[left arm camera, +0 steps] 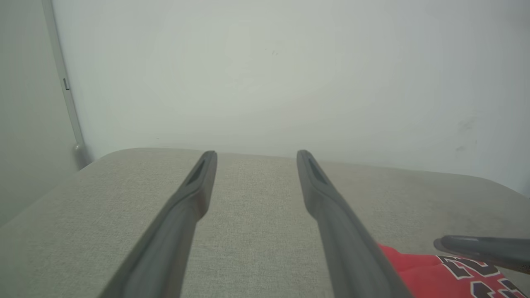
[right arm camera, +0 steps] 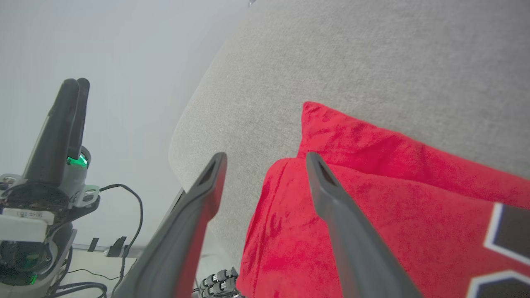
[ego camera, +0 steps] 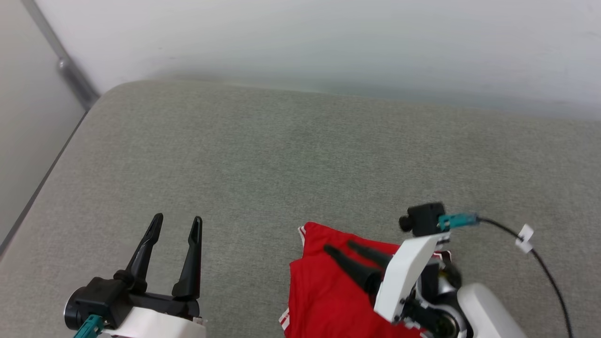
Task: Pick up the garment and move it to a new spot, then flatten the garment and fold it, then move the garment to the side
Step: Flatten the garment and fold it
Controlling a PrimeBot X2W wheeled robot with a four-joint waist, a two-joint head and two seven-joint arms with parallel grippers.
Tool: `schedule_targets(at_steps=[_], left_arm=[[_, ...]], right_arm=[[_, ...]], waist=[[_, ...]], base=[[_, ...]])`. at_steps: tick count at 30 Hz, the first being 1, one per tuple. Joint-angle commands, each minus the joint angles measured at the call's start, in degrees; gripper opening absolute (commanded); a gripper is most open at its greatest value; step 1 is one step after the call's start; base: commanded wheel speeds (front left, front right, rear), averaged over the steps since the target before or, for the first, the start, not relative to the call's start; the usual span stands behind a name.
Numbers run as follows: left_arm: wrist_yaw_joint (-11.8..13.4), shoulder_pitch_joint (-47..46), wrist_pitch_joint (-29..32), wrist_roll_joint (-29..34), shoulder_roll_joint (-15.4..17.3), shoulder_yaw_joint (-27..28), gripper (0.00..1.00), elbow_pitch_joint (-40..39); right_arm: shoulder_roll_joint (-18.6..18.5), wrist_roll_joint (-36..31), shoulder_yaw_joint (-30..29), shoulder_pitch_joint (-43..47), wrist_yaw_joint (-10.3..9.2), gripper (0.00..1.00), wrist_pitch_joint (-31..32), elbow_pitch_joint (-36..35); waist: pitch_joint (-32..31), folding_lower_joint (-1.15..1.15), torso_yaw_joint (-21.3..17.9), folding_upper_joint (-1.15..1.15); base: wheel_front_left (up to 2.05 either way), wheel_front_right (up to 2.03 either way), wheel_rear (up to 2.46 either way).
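The shirt (ego camera: 319,291) lies lower middle on the cushion (ego camera: 281,164) — right under my right gripper (ego camera: 340,247), fingers spread, holding nothing; my left gripper (ego camera: 177,220), likewise spread and empty, sits well apart at lower left.

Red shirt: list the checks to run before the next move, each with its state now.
1. Right gripper open, not gripping the shirt: ok.
2. Left gripper open and holding nothing: ok.
3. Flat shirt: not ok, layers overlap.
4. Whole shirt on the cushion: cannot tell, its near part runs off the head view.
5. Bare cushion left of the shirt: ok.
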Motion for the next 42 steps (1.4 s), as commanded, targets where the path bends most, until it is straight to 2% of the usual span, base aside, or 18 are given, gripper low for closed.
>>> schedule_targets(at_steps=[1, 4, 8, 14, 19, 26, 36, 42], left_arm=[[-0.1, -0.1, -0.1, -0.1, 0.2, -0.1, 1.0, -0.2], [-0.1, -0.3, -0.1, 0.1, 0.2, -0.1, 1.0, -0.2], [-0.1, -0.8, -0.1, 0.1, 0.0, 0.1, 1.0, -0.1], [-0.1, -1.5, -0.1, -0.2, 0.1, 0.0, 1.0, 0.5], [-0.1, -1.4, -0.1, 0.0, 0.0, -0.1, 1.0, 0.7], [-0.1, -0.6, -0.1, 0.0, 0.5, -0.8, 1.0, 0.3], [-0.1, 0.6, -0.1, 0.1, 0.8, -1.2, 1.0, 0.0], [-0.1, 0.8, -0.1, 0.1, 0.2, -1.2, 1.0, -0.5]], right_arm=[[0.1, -4.6, -1.6, -2.1, -0.02, 1.0, -0.9, -0.7], [-0.5, -14.4, -4.2, -3.9, -0.02, 1.0, -1.8, -1.9], [-4.7, -25.1, -6.3, -5.3, -0.02, 1.0, -5.2, -4.5], [-11.4, -34.8, -10.3, -5.7, -0.02, 1.0, -15.9, -6.0], [-11.5, -37.5, -16.3, -2.4, -0.02, 1.0, -22.4, -7.3], [-10.3, -39.6, -22.8, 4.7, -0.02, 1.0, -28.5, -13.0], [-5.6, -39.2, -26.6, 13.0, -0.02, 1.0, -31.8, -18.9], [-3.9, -39.8, -26.1, 15.4, -0.02, 1.0, -32.6, -19.7]], waist=[[0.0, 0.0, -0.9, 0.0], [0.1, 0.0, -2.0, 0.0], [0.3, 0.0, -3.5, 0.0], [0.6, 0.0, -5.4, 0.0], [0.4, 0.0, -6.5, 0.0], [0.2, 0.0, -7.1, 0.0], [-0.2, 0.0, -7.0, 0.0], [-0.2, 0.0, -6.6, 0.0]], base=[[0.0, 0.0, 0.0], [0.0, 0.0, 0.0], [0.0, 0.0, 0.0], [0.0, 0.0, 0.0], [0.0, 0.0, 0.0], [0.0, 0.0, 0.0], [0.0, 0.0, 0.0], [0.0, 0.0, 0.0]])
